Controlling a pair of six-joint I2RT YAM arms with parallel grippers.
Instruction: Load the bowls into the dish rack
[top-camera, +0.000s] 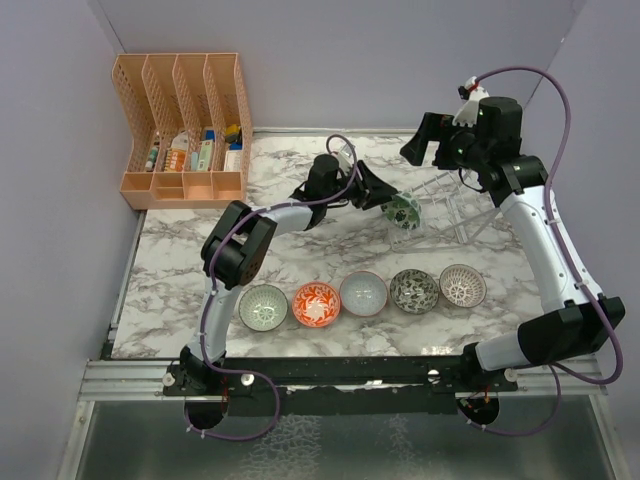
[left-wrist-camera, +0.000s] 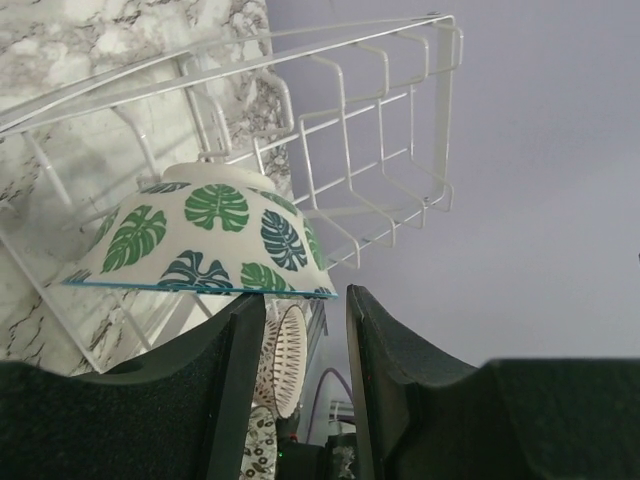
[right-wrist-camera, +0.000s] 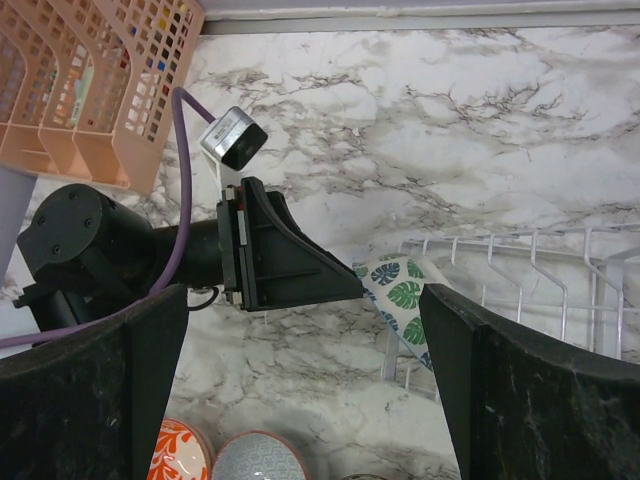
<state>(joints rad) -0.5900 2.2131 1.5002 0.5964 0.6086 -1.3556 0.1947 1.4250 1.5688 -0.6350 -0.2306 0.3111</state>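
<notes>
The green-leaf bowl stands on edge, tilted, at the left end of the clear wire dish rack. My left gripper is right at the bowl's rim. In the left wrist view its jaws are open, with the bowl just past the fingertips and rack ribs behind it. My right gripper hovers open and empty above the rack's far left. Its view shows the left gripper, the bowl and the rack. Five bowls lie in a front row: pale green, red-orange, blue-grey, dark speckled, lattice.
An orange four-slot file organizer with small items stands at the back left, and also shows in the right wrist view. Grey walls enclose the marble table at the back and both sides. A purple cable loops over the right arm.
</notes>
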